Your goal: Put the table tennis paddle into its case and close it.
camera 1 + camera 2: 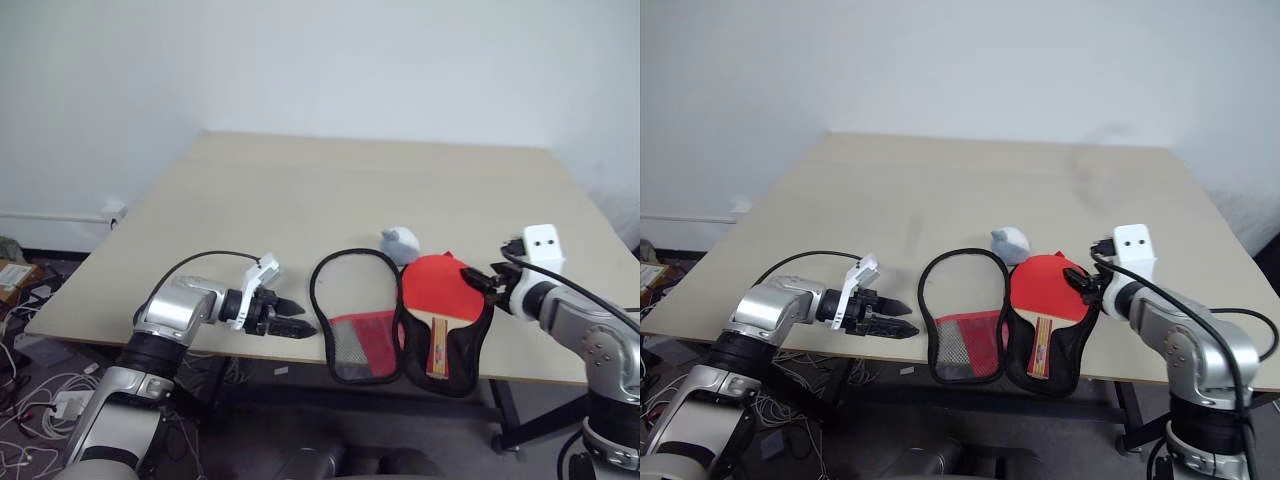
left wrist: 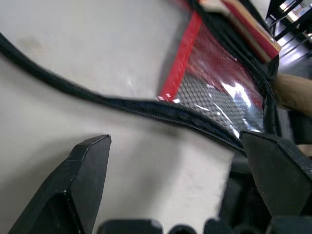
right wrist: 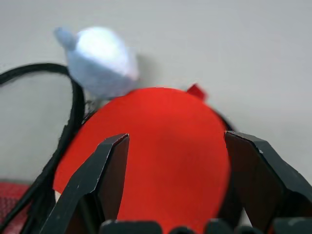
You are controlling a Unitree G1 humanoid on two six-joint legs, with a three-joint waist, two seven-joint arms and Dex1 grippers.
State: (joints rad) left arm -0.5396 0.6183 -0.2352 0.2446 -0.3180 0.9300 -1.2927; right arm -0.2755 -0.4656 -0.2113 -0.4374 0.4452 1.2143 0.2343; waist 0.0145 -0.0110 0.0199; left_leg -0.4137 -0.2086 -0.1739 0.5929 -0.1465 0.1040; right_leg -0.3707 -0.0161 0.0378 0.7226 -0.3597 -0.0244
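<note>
The case (image 1: 362,346) lies open near the table's front edge. Its left half is a black zipper loop with a red mesh pocket, and its right half is black. On that right half rests the table tennis paddle (image 1: 436,285), red face up, with its striped wooden handle (image 1: 438,346) pointing at the front edge. My right gripper (image 1: 483,281) is open at the right rim of the paddle, its fingers (image 3: 109,170) spread over the red face (image 3: 165,156). My left gripper (image 1: 297,315) is open just left of the case, facing the zipper edge (image 2: 146,108).
A small grey-white plush thing (image 1: 400,241) sits just behind the paddle's head, touching the case's far edge. The case reaches slightly past the table's front edge (image 1: 250,352). Cables lie on the floor at the left (image 1: 30,400). The far tabletop (image 1: 370,180) is bare.
</note>
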